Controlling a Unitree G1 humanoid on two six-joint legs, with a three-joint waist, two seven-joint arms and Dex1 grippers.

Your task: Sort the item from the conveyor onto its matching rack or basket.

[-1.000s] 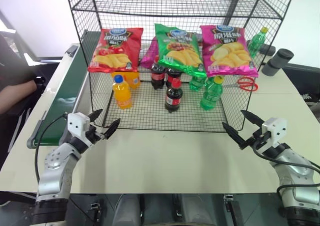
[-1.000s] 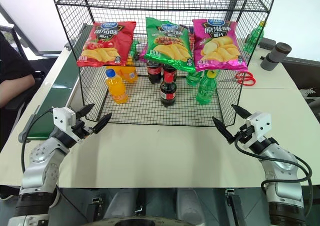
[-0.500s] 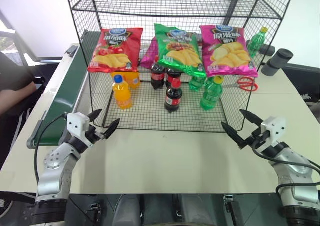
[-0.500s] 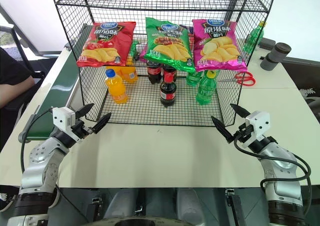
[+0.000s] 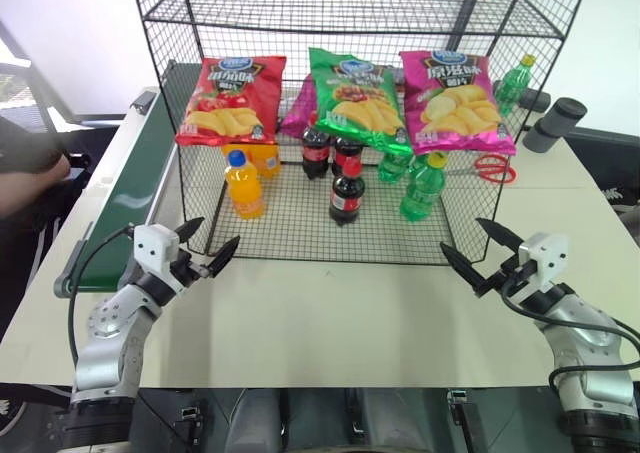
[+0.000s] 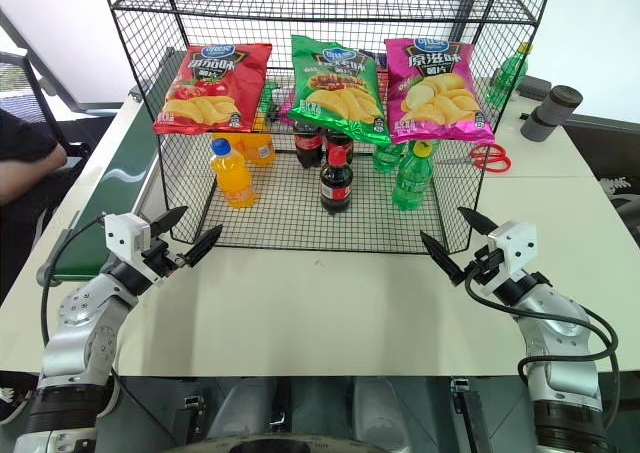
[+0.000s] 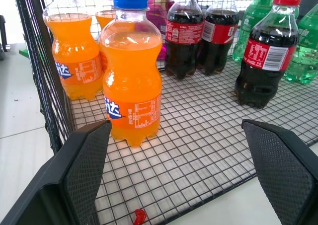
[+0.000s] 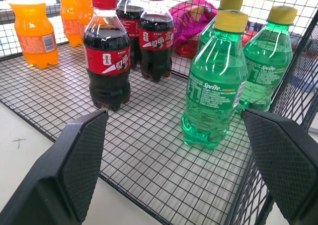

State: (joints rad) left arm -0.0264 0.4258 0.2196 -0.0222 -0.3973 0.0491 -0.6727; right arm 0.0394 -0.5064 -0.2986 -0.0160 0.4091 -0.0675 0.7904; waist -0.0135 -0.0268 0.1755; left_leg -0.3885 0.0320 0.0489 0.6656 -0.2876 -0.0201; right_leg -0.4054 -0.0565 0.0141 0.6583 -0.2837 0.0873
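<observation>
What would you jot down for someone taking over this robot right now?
Left gripper: fingers open, holding nothing, hovering over the table in front of the rack.
Right gripper: the same, open with nothing in it.
Cola bottles: the front one stands upright on the rack's mesh floor, two more behind it, between the orange drinks and the green bottles.
Conveyor: the visible stretch of belt carries no bottle.
Done: colas appear shelved.
Left: nothing evident; watch the belt for another item.

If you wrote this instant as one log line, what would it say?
left gripper: open, empty | right gripper: open, empty | front cola bottle: upright on rack floor | conveyor: no bottle seen
</observation>
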